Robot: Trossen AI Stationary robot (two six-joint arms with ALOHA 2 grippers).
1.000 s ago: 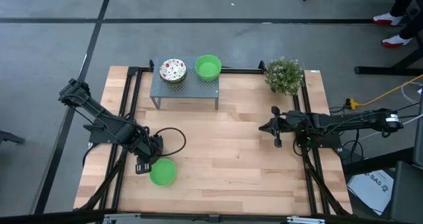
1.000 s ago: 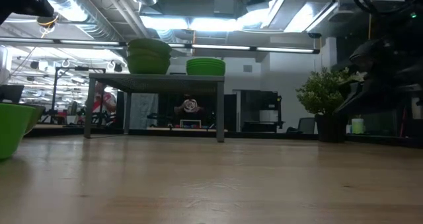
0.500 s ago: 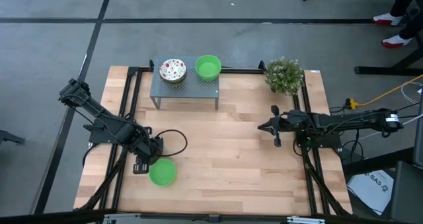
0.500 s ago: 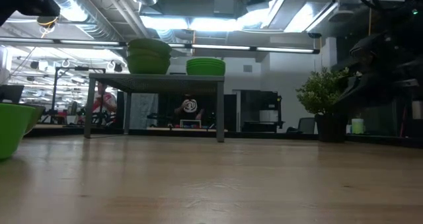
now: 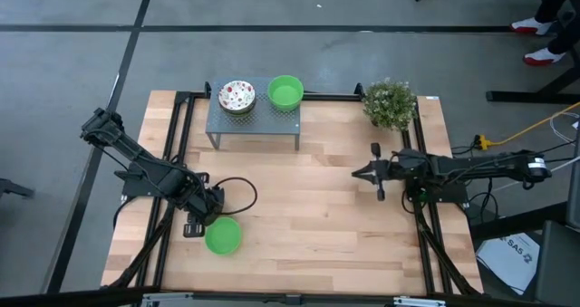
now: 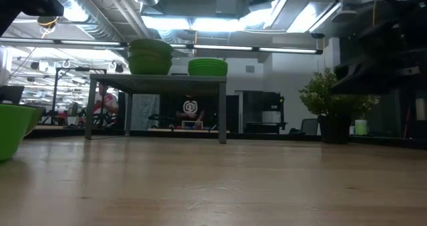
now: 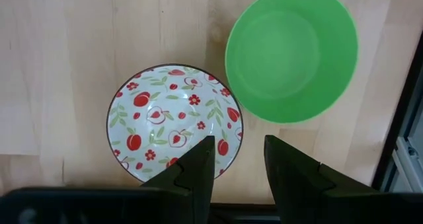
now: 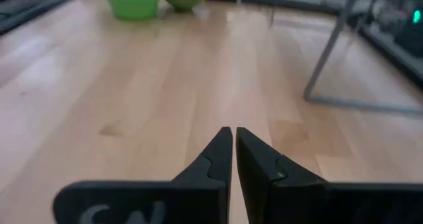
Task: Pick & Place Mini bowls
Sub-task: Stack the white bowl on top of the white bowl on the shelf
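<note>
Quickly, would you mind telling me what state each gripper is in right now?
Left gripper: open, above the patterned bowl, holding nothing.
Right gripper: shut, empty.

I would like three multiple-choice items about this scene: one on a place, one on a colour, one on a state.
1. Where does the potted plant stand?
A. On the grey stand
B. Beside the bowls on the wood
C. At a table corner on the right arm's side

2. What colour is the bowl that sits next to the speckled bowl on the wood?
A. Green
B. Blue
C. White

3. How is the right gripper?
A. Wide open
B. Shut, holding nothing
C. Shut on a bowl

Answers:
1 C: the high view shows it at that corner.
2 A: the left wrist view shows plain green.
3 B: its fingers meet over bare wood.
</note>
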